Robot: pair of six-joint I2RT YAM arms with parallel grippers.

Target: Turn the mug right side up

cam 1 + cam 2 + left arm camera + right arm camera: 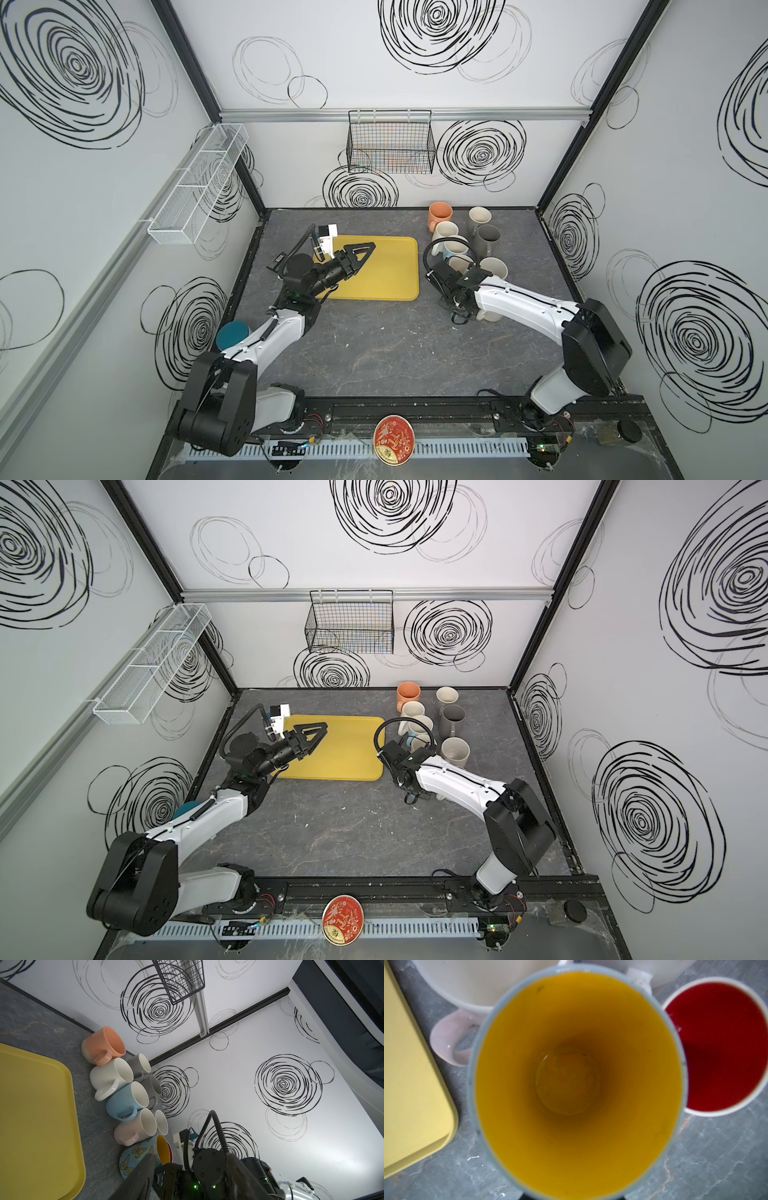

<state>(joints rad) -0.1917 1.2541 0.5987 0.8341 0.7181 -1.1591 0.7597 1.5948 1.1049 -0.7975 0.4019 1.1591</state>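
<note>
Butterfly mug (577, 1084) upright, right gripper (164, 1168) at its rim, perhaps touching

The mug (575, 1082) is light blue outside, with butterflies painted on it, and deep yellow inside. It stands upright on the grey surface (695, 1157), mouth facing up, just beside a pink mug (452, 1043) and a red-lined mug (720, 1047).

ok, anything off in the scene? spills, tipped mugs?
Nothing stands out. The mugs stand mouths up beside the yellow tray, butterfly mug included. Only a few white flecks on the tabletop.
</note>
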